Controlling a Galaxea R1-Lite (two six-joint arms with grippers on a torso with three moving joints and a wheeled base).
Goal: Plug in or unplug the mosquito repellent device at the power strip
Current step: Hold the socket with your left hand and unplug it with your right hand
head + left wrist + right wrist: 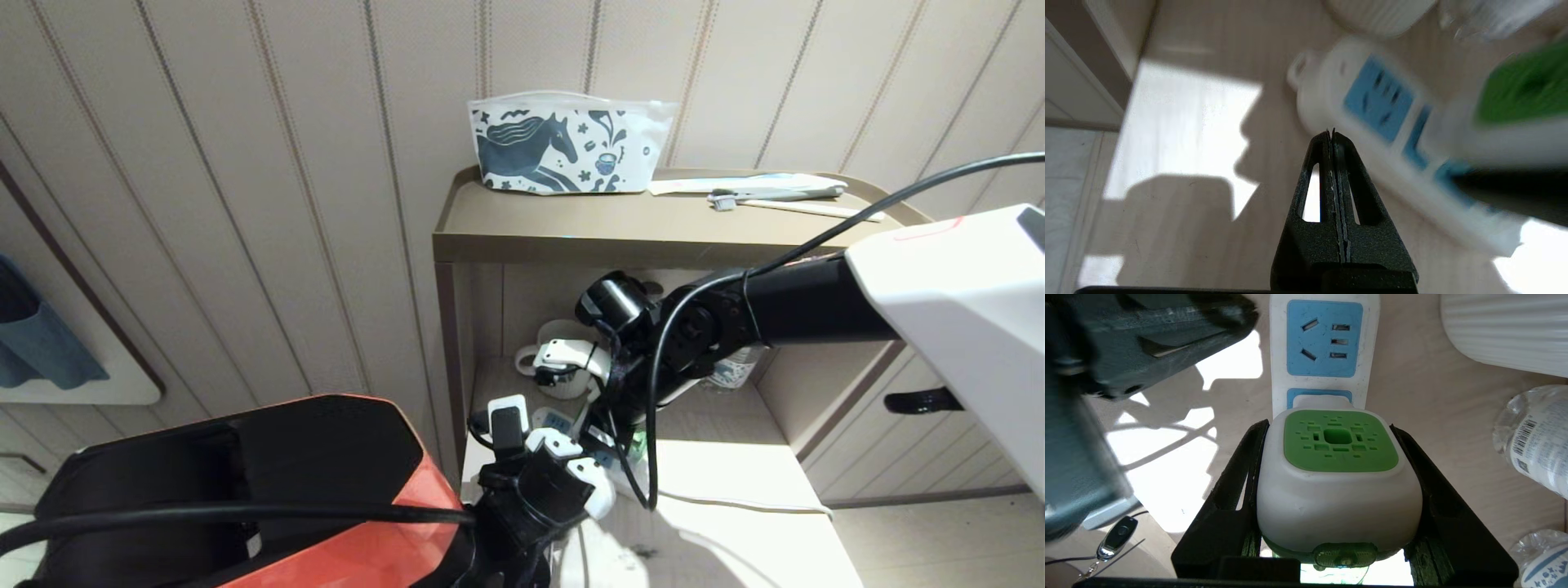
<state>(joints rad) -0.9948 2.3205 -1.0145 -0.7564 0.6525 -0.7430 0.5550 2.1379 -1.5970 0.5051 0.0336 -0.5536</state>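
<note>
A wall (269, 163) of pale, ribbed panelling fills the back of the room, and a brown cabinet (571, 237) stands against it. On the cabinet's top sit a white pouch (567, 147) printed with a dark horse and, beside it, a toothbrush (784, 198). Below the top is an open shelf (727, 457) of light wood grain, partly in bright sun and partly crossed by the arms' shadows. At the back of the shelf stands a white ribbed cup (1506, 330), with clear water bottles (1535, 437) near it.

The power strip (1325, 343) lies flat on the shelf, white with light-blue socket faces; its white cord (735, 502) trails over the sunlit part. The mosquito repellent device (1337, 486), white with a green top patch, sits at the second socket face of the strip, its back against that face; whether its prongs are fully in cannot be seen.

The right tool (1337, 490) reaches in under the cabinet top and pinches the device, one black finger on each side of its white body. The left tool (1333, 134) hovers over the shelf just beside the free end of the strip, its two fingers pressed together with nothing between them. Near the shelf's front edge lies a small key fob (1118, 537).
</note>
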